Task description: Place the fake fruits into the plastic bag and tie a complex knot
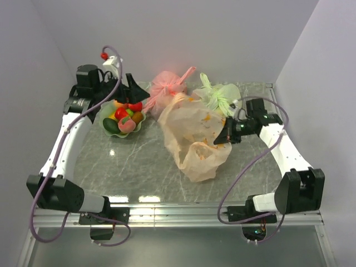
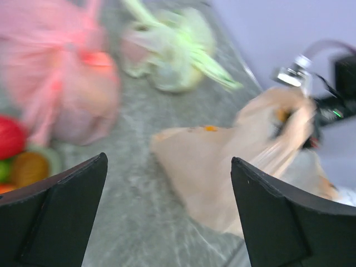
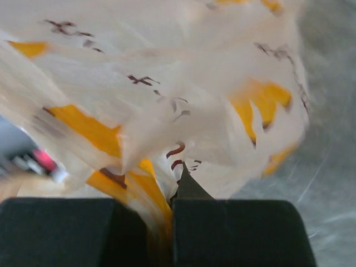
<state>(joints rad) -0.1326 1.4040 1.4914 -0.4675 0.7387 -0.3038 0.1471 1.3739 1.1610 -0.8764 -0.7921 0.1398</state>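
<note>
The pale orange plastic bag (image 1: 192,136) lies crumpled at the table's middle, untied; no knot shows on it. My right gripper (image 1: 227,133) is shut on the bag's right edge and lifts it a little; in the right wrist view the film (image 3: 167,100) is pinched between the fingers. The fake fruits (image 1: 127,115) sit in a pale green dish (image 1: 109,129) at the back left. My left gripper (image 1: 136,90) is open and empty above the dish's far side. In the blurred left wrist view the bag (image 2: 233,161) lies ahead and the fruits (image 2: 14,150) are at far left.
A pink-red tied bag (image 1: 167,86) and a light green tied bag (image 1: 219,95) stand at the back, also seen in the left wrist view as the pink bag (image 2: 61,83) and green bag (image 2: 172,50). White walls close both sides and the back.
</note>
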